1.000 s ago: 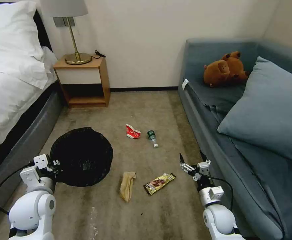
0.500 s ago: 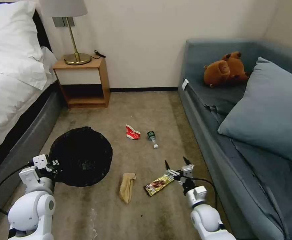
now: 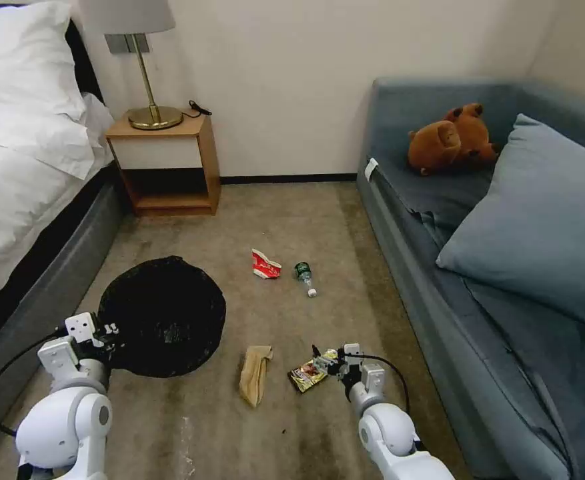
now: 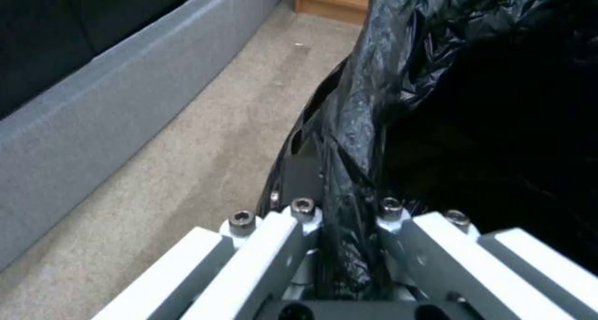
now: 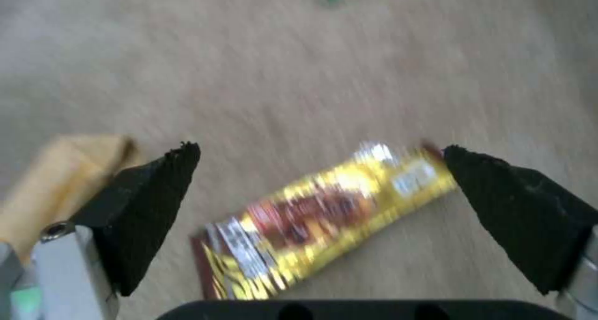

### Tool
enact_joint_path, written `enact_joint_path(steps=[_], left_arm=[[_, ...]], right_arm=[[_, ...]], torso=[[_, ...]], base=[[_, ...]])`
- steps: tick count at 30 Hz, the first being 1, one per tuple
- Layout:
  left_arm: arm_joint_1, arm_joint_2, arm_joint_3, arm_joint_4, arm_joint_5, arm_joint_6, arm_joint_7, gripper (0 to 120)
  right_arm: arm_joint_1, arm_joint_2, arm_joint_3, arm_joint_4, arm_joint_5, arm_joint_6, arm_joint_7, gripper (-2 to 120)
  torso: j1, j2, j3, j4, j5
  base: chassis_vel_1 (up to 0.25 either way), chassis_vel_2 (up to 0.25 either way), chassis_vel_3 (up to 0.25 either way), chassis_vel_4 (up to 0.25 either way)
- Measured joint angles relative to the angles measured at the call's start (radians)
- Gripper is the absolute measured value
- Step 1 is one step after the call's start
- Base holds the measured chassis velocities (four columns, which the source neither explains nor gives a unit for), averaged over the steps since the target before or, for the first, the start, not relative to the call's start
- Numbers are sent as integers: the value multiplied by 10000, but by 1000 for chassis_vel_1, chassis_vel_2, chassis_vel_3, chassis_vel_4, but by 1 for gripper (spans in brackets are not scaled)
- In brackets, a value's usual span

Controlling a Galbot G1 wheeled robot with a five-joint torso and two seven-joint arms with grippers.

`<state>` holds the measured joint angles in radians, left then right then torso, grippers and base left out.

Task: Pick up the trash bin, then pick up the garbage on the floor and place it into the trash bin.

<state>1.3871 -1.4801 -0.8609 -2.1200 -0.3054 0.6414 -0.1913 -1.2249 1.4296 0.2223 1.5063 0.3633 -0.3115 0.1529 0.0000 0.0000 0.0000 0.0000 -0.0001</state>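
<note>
Moved: right hand has swung in from beside the sofa, now spread open over the snack wrapper.
Bin: left hand clamps the trash bin liner rim.
Left: wrapper, paper bag, carton, bottle lie on the floor, none binned.

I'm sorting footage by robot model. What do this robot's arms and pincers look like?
Both arms are glossy white with rounded joint housings and a black cable looping beside each wrist. The left pincer has flat white-and-grey link bars fastened with silver hex bolts. The right pincer carries black, wedge-shaped, rough-edged fingertips on grey metal bases.
</note>
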Motion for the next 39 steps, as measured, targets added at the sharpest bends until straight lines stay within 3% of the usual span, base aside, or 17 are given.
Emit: enact_joint_path(steps=[2,10,15,19,35,39], left_arm=[[-7,-7,0,0,1,0,0,2],[-2,-10,-40,-1,-172,-54,17,2],[65,11,-156,-8,-1502,51,-4,2],[63,76,-258,53,-1876,214,47,2],[52,136,-222,-15,-1765,300,100,2],[26,138,-185,-19,-1638,300,122,2]], right_arm=[[71,201,14,-129,279,-527,477,100],[208,661,34,-631,466,-708,629,100],[451,989,122,-1268,393,-459,609,100],[614,1145,259,-1683,346,-307,596,100],[1406,1789,768,-3604,196,400,180,100],[1671,1808,909,-4524,-77,910,-124,100]], torso=[[0,0,0,0,0],[0,0,0,0,0],[0,1,0,0,-1],[0,1,0,1,-1],[0,0,0,1,1],[0,1,0,0,1]], base=[[0,0,0,0],[0,0,0,0],[0,0,0,0],[0,0,0,0],[0,0,0,0],[0,0,0,0]])
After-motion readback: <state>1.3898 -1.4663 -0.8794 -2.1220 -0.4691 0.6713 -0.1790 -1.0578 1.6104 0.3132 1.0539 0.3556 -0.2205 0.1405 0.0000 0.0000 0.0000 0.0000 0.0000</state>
